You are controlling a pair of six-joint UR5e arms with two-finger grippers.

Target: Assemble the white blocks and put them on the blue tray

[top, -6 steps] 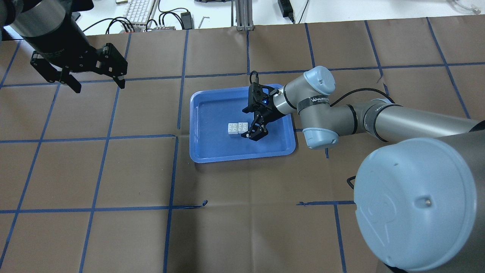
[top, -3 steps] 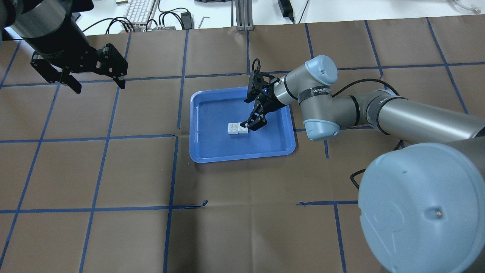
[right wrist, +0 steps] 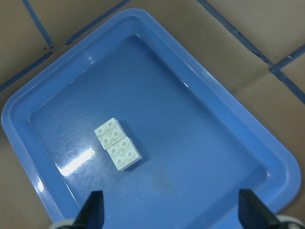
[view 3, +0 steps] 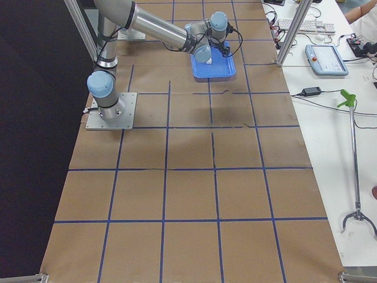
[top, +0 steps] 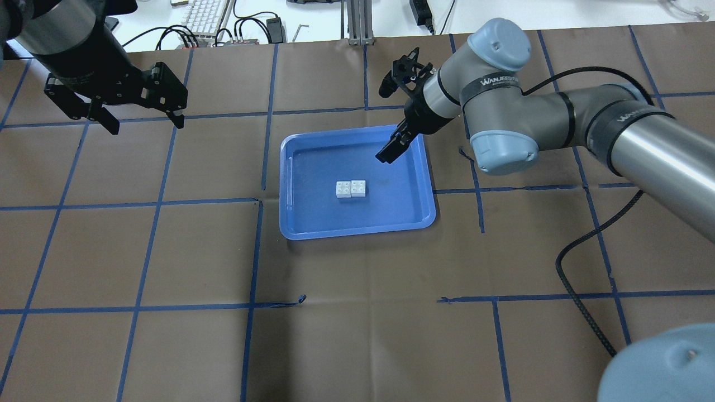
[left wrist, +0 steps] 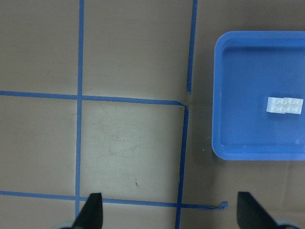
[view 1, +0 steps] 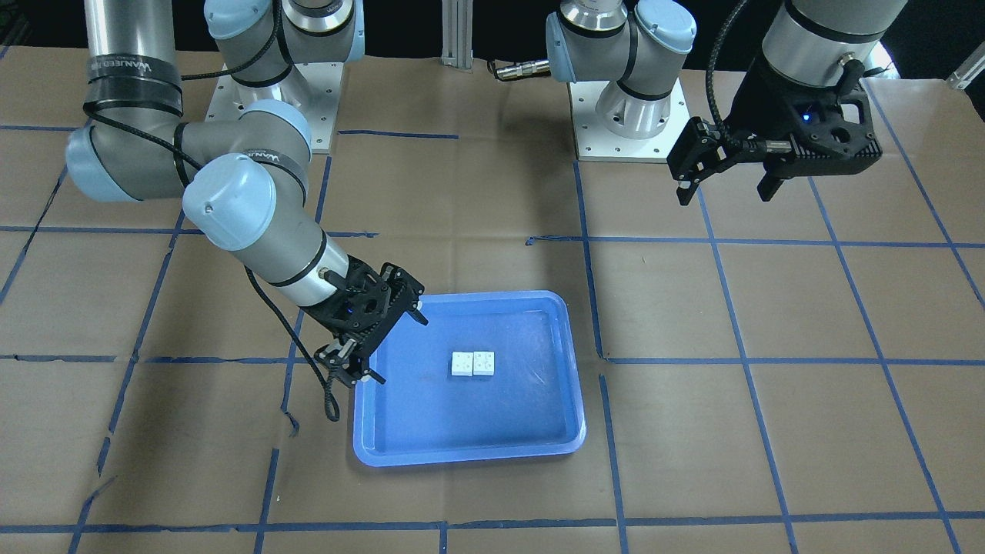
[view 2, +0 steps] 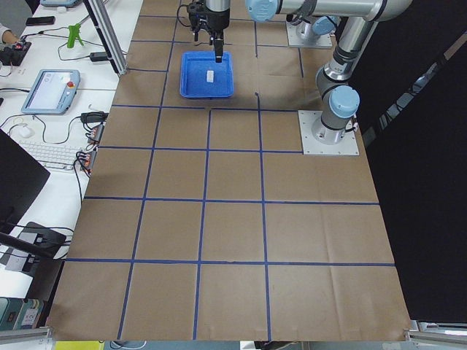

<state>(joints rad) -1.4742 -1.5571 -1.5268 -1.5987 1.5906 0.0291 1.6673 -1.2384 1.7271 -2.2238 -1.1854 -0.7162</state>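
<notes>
Broadly, we see the table covered in brown paper and ruled into squares by blue tape. The right arm stretches across it from the right of the overhead view, while the left arm hangs over the far left part of the table.

Next in size, the blue tray lies flat near the middle of the table.

The right gripper hovers above the tray's far right corner, tilted down toward the tray floor. Its jaws are spread wide and hold nothing, and we find it clear of the bricks. The left gripper sits well apart from the tray, above bare paper and tape lines. Its jaws are likewise spread wide and hold nothing.

Smallest, the white blocks rest on the tray floor near its middle. They lie side by side and touching, studs up, with one edge slightly offset in the right wrist view.
</notes>
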